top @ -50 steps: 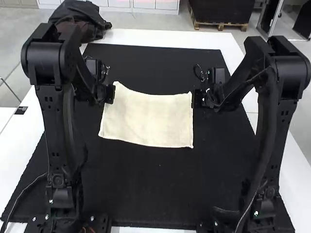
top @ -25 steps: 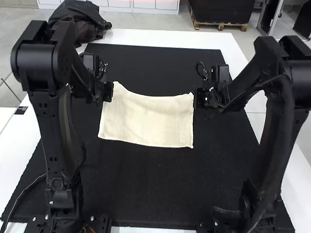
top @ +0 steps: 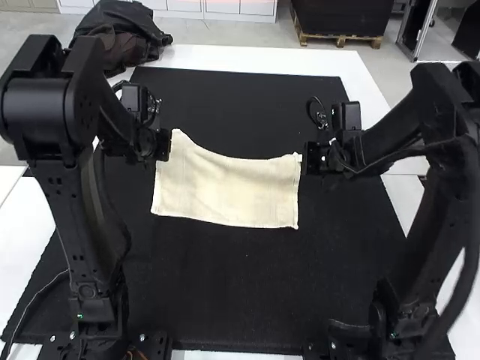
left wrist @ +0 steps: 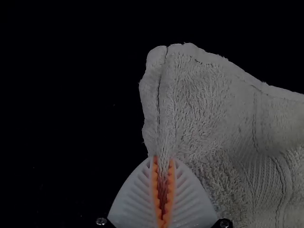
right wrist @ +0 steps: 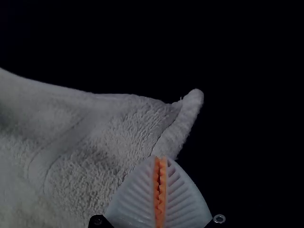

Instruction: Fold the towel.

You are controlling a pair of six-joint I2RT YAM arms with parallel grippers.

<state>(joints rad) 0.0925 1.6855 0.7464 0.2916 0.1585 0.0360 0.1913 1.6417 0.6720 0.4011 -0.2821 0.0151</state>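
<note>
Between the two arms the cream towel point(top: 225, 189) lies spread on the black mat, its far edge sagging in the middle between two raised far corners. My left gripper point(top: 166, 144) is at the towel's far left corner. In the left wrist view the left gripper point(left wrist: 163, 178) is shut on a pinched fold of the towel point(left wrist: 204, 104) near that corner. At the far right corner is my right gripper point(top: 303, 156). The right wrist view has the right gripper point(right wrist: 160, 168) shut on the side edge of the towel point(right wrist: 109, 133), the corner tip sticking out past the fingertips.
A black mat point(top: 240, 292) covers most of the white table point(top: 255, 58). Dark bunched fabric point(top: 124, 34) sits at the table's far left corner, beyond the left arm.
Both grippers have drawn slightly apart and a little nearer the arms' bases, holding the towel. The far edge sags more, while the near edge has hardly moved.
</note>
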